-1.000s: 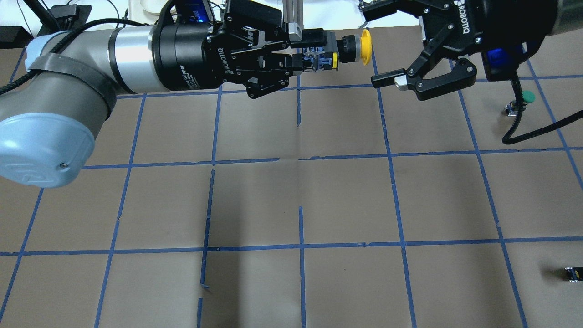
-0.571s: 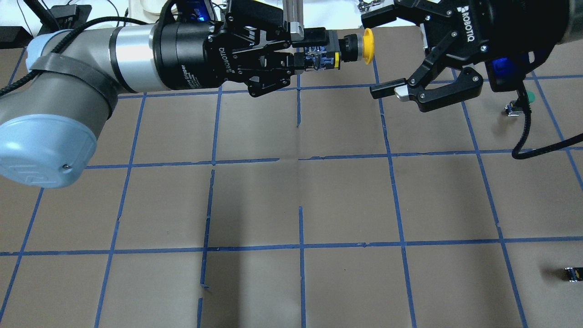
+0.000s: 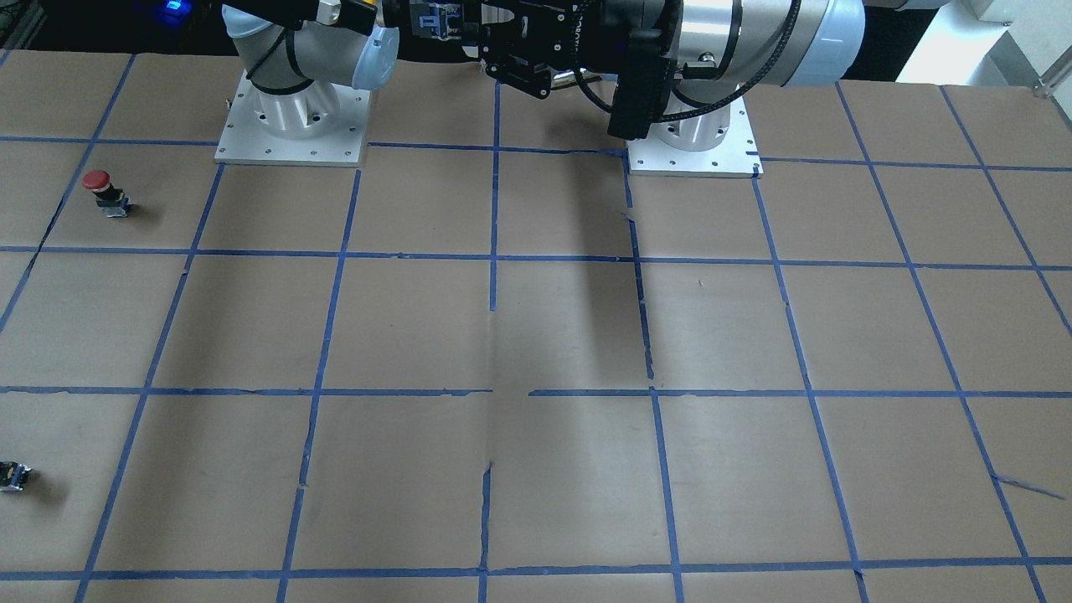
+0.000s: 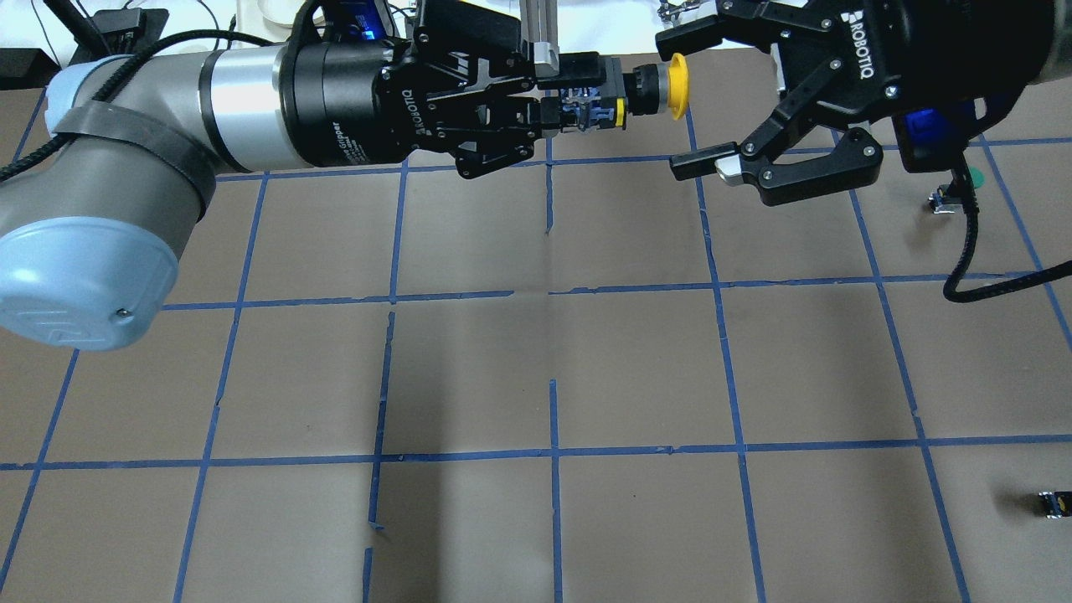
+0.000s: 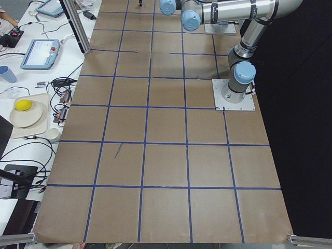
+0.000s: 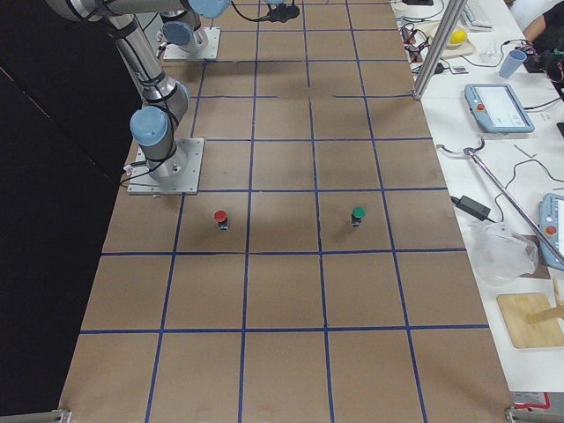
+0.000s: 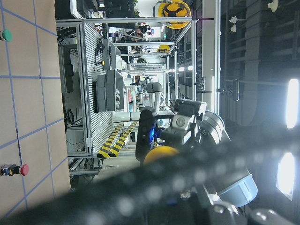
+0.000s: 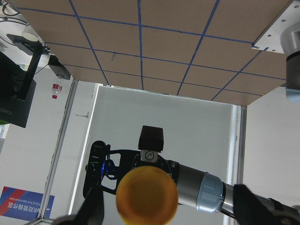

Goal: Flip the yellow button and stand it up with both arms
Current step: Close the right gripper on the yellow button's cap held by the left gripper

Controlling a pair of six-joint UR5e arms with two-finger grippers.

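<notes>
Clamping yellow button (image 4: 638, 89) level, left claw (image 4: 581, 90) points cap at wide-open right claw (image 4: 675, 101).

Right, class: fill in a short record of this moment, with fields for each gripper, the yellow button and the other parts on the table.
left gripper: shut on the yellow button's black body, holding it level above the table
yellow button: in the air, cap pointing at the right gripper
right gripper: open, one finger on each side of the cap, not closed on it
other parts on the table: red button, green button
</notes>
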